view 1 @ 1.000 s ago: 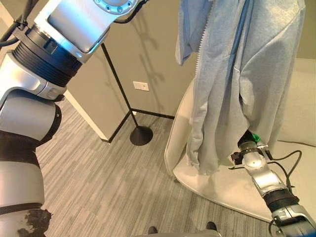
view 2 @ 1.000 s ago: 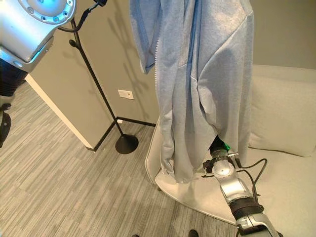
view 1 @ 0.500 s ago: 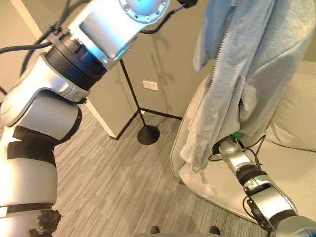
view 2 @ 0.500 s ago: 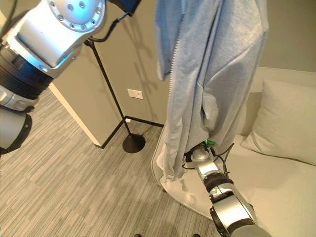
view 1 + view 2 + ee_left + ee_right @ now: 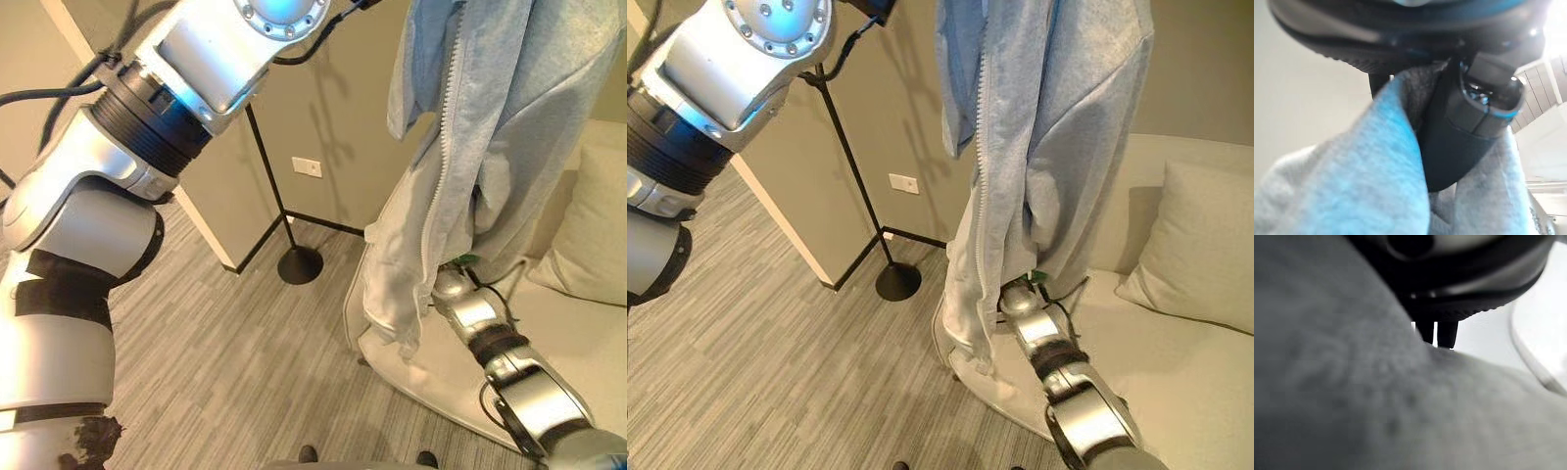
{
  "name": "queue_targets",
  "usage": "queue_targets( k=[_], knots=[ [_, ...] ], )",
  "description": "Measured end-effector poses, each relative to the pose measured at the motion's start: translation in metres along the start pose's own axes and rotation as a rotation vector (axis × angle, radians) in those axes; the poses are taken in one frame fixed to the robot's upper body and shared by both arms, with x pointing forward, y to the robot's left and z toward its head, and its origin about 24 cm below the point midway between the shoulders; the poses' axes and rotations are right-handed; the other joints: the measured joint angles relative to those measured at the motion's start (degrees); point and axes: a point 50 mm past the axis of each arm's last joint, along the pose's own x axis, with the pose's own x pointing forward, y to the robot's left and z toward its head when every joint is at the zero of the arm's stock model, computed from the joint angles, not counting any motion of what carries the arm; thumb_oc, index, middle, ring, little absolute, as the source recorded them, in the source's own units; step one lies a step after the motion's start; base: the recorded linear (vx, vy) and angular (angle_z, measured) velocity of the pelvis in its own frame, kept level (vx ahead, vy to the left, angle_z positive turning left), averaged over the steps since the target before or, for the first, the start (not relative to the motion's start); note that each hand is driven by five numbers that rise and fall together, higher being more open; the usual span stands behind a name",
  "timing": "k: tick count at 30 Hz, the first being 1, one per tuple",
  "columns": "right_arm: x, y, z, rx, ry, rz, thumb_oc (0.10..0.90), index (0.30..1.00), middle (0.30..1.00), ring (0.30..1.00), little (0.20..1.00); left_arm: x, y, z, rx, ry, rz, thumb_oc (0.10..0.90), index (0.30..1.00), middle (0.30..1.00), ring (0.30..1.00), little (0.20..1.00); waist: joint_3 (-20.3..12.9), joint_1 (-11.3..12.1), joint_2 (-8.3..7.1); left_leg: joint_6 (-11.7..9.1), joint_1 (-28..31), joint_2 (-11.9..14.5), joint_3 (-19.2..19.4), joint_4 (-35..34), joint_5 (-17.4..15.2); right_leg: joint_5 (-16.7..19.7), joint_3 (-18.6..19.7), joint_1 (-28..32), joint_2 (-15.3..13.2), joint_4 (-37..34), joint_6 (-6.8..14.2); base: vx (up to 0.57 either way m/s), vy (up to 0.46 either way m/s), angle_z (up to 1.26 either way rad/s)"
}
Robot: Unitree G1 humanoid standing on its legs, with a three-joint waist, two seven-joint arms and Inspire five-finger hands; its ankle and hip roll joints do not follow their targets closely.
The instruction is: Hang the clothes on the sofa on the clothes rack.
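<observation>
**Grey hoodie held high beside the rack, lower hem over the sofa edge**

The left robot hand [image 5: 1459, 122] is raised above the scene, and in its wrist view the dark thumb and fingers are curled round a bunch of grey cloth: it grips the top of the grey zip hoodie [image 5: 509, 127]. From that grip the hoodie hangs down full length, its zipper edge [image 5: 446, 166] running down the open front, one flap standing out toward the wall side.

The right robot hand [image 5: 1437, 333] is low, under and behind the hanging cloth; its forearm reaches up from the sofa side, and its fingers are buried in the fabric, so whether they are open or closed cannot be told. In its own wrist view grey cloth lies right against the camera, with two dark fingertips poking out past it.

The hoodie's lowest fold [image 5: 970, 333] hangs just beside the right wrist, over the rounded front edge of the cream sofa [image 5: 1176, 372]. A cushion [image 5: 1195, 245] leans against the sofa back, well apart from the cloth on the far side of the right arm.

The clothes rack [image 5: 279, 211], a thin black pole on a round black base [image 5: 300, 264], stands against the beige wall to the left of the hanging hoodie, below the raised left forearm. Between the rack base and the sofa edge lies a strip of open grey floor [image 5: 225, 362], which widens toward the robot.
</observation>
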Motion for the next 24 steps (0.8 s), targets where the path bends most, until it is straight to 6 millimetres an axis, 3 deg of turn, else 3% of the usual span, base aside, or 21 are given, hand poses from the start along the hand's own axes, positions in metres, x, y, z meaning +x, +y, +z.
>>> queue_targets(
  k=[3,5,7,12,17,24],
  knots=[
    [-0.013,-0.008,-0.005,-0.013,-0.025,0.012,0.4,0.3,0.3,0.3,0.3,-0.003,0.016,-0.003,0.063,0.011,0.024,0.4,0.3,0.3,0.3,0.3,0.2,-1.2,-0.75,0.0,0.0,0.2,0.2,0.0,0.0,0.0,0.1,-0.1,0.2,0.0,0.0,-0.02,-0.056,-0.02],
    [-0.038,-0.029,-0.011,0.014,-0.063,-0.017,0.4,0.3,0.3,0.3,0.3,-0.011,0.03,-0.008,0.102,0.018,0.06,0.4,0.3,0.3,0.3,0.3,0.4,-1.2,-1.32,-0.1,0.0,0.6,0.3,0.0,-0.1,-0.1,0.2,-0.1,0.4,0.0,-0.1,-0.03,-0.07,-0.03],
    [-0.044,-0.043,-0.013,0.042,-0.074,-0.065,0.4,0.3,0.3,0.3,0.3,-0.017,0.049,-0.017,0.175,0.061,0.088,0.4,0.3,0.3,0.3,0.3,1.1,-2.6,-2.68,-0.2,0.4,1.1,0.7,0.0,-0.1,-0.1,0.7,-0.2,1.0,0.0,-0.2,-0.04,-0.072,-0.12],
    [-0.06,-0.089,-0.006,0.16,-0.165,-0.245,0.4,0.3,0.3,0.3,0.3,-0.037,0.081,-0.039,0.296,0.183,0.129,0.4,0.3,0.3,0.3,0.3,1.4,-4.2,-3.93,-0.9,0.9,2.1,1.8,0.0,-0.5,-0.3,1.6,-0.4,2.0,0.0,-0.5,-0.03,-0.056,-0.12],
    [-0.068,-0.124,0.01,0.18,-0.266,-0.372,0.4,0.3,0.3,0.3,0.3,-0.05,0.092,-0.051,0.324,0.244,0.138,0.4,0.3,0.3,0.3,0.3,1.4,-4.0,-4.19,-1.2,1.5,2.8,2.8,0.0,-0.7,-0.4,2.8,-0.5,2.8,0.0,-0.7,-0.01,-0.039,-0.11],
    [-0.072,-0.15,0.029,0.149,-0.339,-0.458,0.4,0.3,0.3,0.3,0.3,-0.053,0.093,-0.055,0.329,0.26,0.135,0.4,0.3,0.3,0.3,0.3,1.4,-4.3,-4.22,-1.4,1.6,2.9,2.9,0.0,-0.8,-0.4,2.9,-0.4,2.9,0.0,-0.7,0.0,-0.008,-0.02]
  ],
)
